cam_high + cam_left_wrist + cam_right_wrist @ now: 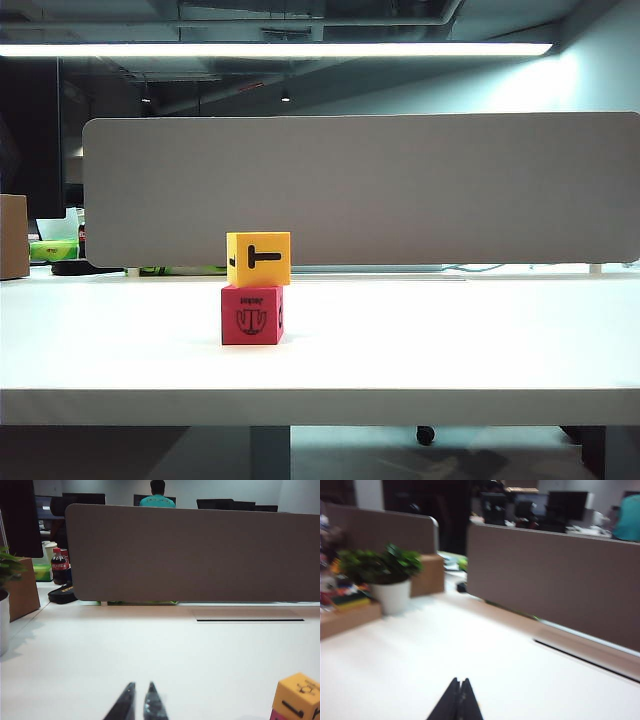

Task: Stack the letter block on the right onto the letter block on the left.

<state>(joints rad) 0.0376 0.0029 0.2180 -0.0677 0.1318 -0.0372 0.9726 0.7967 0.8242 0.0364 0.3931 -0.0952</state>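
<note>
So by this point the yellow letter block (259,259) was already sitting on top of the red letter block (252,315), about mid-table (450,340) in the exterior view, a bit left of center. It wasn't perfectly squared up, the yellow one hung slightly over toward the right side of the red one, but it looked stable enough to me.

You couldn't see either arm in the exterior view. In the left wrist view, your left gripper (139,691) hovered well above bare table with its tips nearly together, just a thin sliver between them, pinching nothing, and the stack only peeked in at the corner of that frame. Your right gripper (459,682) had its fingers pressed fully together, empty, pointing at open table with the grey divider panel (360,190) and a potted plant (387,577) beyond; that view was blurry.

My guess on handling: those cubes looked like light foam or soft plastic, matte faces, so grippy rather than slick, and not fragile. If you had to redo it, I'd have grabbed the yellow one across two opposite flat side faces, around mid-height, squeezing gently so it wouldn't squish or nudge the red one below. Being that light, a stray bump would've knocked it off easily.
</note>
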